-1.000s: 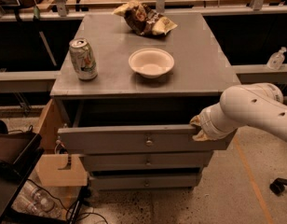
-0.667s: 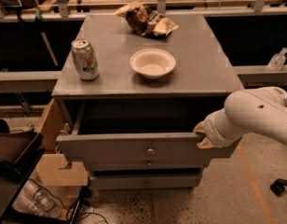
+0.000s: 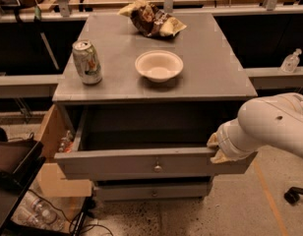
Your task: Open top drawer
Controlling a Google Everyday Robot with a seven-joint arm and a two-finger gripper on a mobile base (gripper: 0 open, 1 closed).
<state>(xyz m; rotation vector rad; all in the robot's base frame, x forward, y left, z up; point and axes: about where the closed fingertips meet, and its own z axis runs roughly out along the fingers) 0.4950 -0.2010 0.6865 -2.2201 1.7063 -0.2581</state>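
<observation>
The top drawer [image 3: 117,163] stands part-open to my pincer's left, its front running crosswise, knob [image 3: 157,167] well left. My pincer [image 3: 218,149] meets that front's right end; it is clamped there.

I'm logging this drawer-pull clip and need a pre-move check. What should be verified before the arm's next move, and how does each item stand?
1. The top drawer is pulled out of the cabinet: ok. Its front panel stands well forward and the inside of the box shows.
2. The hand is on the drawer: ok. It sits at the right end of the front panel's top edge.
3. The hand's hold is firm: cannot tell.
4. The can and the bowl stand upright, back from the cabinet's front edge: ok.
5. The drawer below is pushed in: ok. It sits back beneath the top drawer.
</observation>
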